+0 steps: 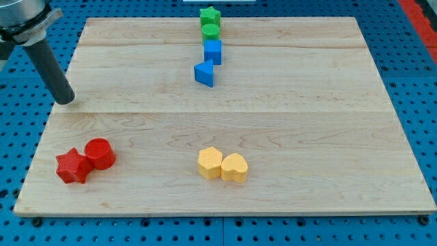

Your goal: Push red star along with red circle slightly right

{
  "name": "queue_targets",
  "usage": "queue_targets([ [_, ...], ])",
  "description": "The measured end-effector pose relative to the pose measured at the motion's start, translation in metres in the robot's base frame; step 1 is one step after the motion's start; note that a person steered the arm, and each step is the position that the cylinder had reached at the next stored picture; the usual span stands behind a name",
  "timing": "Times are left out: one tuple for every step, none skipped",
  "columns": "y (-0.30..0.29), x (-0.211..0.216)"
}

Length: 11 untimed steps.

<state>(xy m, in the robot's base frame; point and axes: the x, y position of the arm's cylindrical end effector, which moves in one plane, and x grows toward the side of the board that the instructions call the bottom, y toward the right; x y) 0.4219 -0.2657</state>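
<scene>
In the single camera view, you see the dark straight rod coming down from the view's top left, and my tip (66, 100) rests at the left edge of the pale wooden counter (287, 123). There is no hand on this arm, so nothing can be open or closed, and the rod holds nothing; it touches no block now.

The red star-shaped block (72, 166) lies near the view's bottom left corner, and the red round cylinder block (100, 153) sits touching it on its upper right side. My tip is well above them in the view and a little to the left. I judge this place is useful: to push both to the right, the tip must go down to the left side of the star, so that the star pushes the circle in front of it.

In the lower middle, a yellow hexagon block (210, 162) and a yellow heart-shaped block (235, 167) touch each other. They are well apart from the red pair, so a slight push should not reach them.

At the top middle, a green star block (210, 16), a green round block (210, 30), a blue cube block (213, 50) and a blue triangle block (204, 73) form a short column.

The counter lies on a blue perforated base (410, 41).
</scene>
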Motion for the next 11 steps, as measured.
queue_targets([
  [0.0,0.01],
  [0.005,0.037],
  [0.001,0.074],
  [-0.007,0.122],
  [-0.01,0.14],
  [0.001,0.146],
  [0.043,0.146],
  [0.084,0.146],
  [0.1,0.144],
  [0.094,0.144],
  [0.13,0.184],
])
